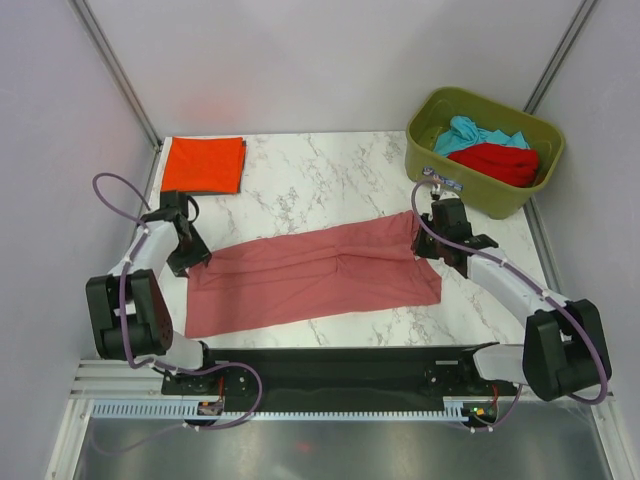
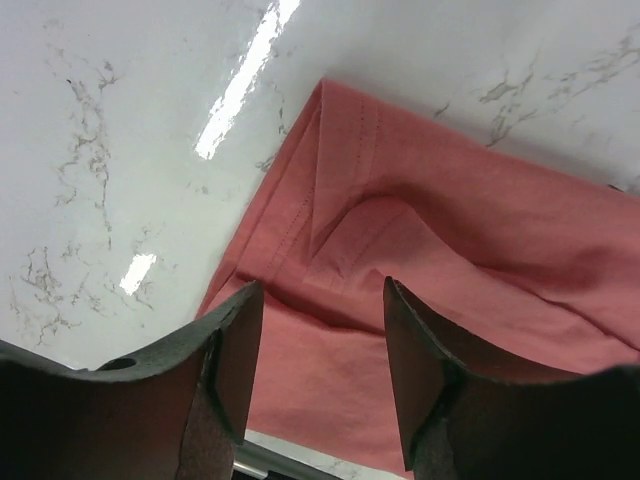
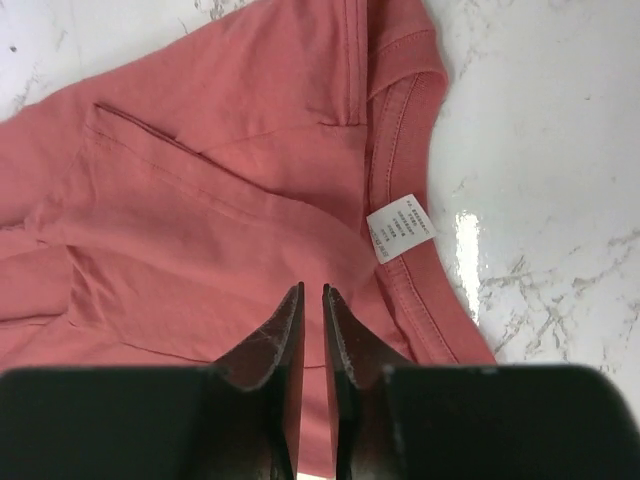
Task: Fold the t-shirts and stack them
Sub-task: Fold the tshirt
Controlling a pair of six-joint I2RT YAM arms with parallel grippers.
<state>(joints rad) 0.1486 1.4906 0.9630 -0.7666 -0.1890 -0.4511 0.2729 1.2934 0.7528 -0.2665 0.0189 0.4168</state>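
Left pincer (image 2: pixel 322 300) gapes wide above the pink shirt (image 1: pixel 320 270). Right pincer (image 3: pixel 312 295) sits nearly closed by its collar, gripping nothing I can see. Beyond the left one, I count one orange shirt (image 1: pixel 203 164) folded. Pink looks half-folded; a teal shirt (image 1: pixel 470 133) and a red shirt (image 1: pixel 500 160) wait in the bin (image 1: pixel 480 190).

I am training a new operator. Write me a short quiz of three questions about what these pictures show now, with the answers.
1. True or false: the left gripper has its jaws open above the pink shirt.
2. What lies in the green bin? A. the teal shirt and the red shirt; B. the pink shirt only; C. nothing.
3. Fill in: the folded orange shirt lies at the table's far ___ corner.
Key: 1 true; 2 A; 3 left.
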